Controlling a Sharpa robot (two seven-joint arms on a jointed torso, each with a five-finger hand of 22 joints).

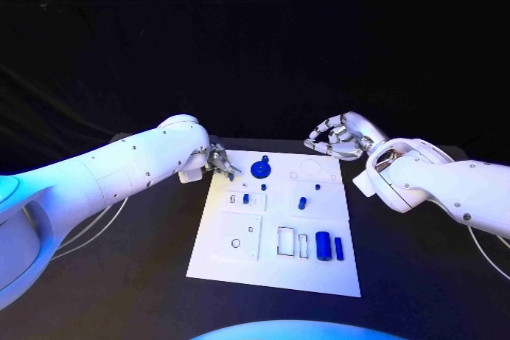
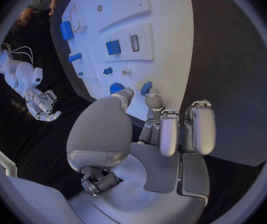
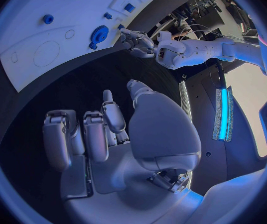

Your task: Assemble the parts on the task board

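Note:
The white task board lies in the middle of the black table. A round blue part sits near its far edge, small blue parts stand mid-board, and two blue cylinders lie nearer me. My left hand hovers over the board's far left corner. In the left wrist view a small blue piece shows right at its fingertips; whether it is pinched I cannot tell. My right hand hangs off the far right corner, fingers loosely bent and apart, holding nothing.
Black table surrounds the board on all sides. The round blue part is partly hidden behind my left thumb in the left wrist view. Several empty outlines and slots mark the board's near half. Cables trail beside my left arm.

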